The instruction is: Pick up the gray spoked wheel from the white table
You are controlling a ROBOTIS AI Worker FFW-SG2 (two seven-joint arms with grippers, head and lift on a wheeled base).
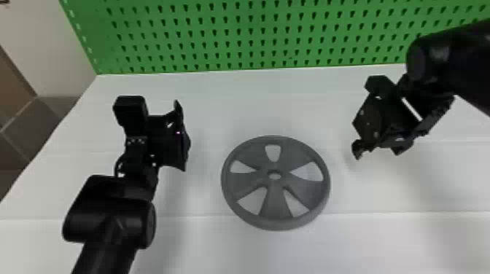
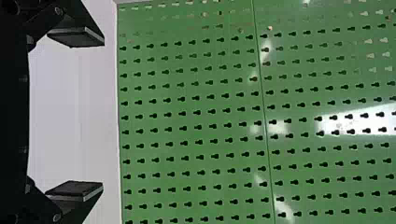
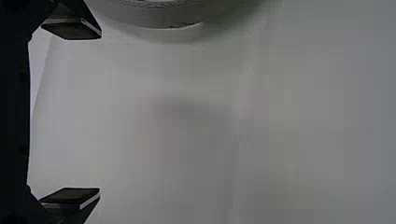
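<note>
The gray spoked wheel (image 1: 276, 204) lies flat on the white table (image 1: 204, 247), near the middle of the head view. To its left my left gripper (image 1: 183, 136) hovers, apart from it; in the left wrist view the left gripper (image 2: 77, 114) is open with nothing between its fingers. On the wheel's right, also apart, is my right gripper (image 1: 375, 151). The right wrist view has the right gripper (image 3: 72, 114) open and holding nothing, with the rim of the wheel (image 3: 154, 15) at that picture's upper edge.
A green pegboard (image 1: 255, 32) rises along the table's back edge. At the far left, beyond the table's slanting edge, are a brown tiled floor (image 1: 22, 127) and a pale wall (image 1: 47, 40).
</note>
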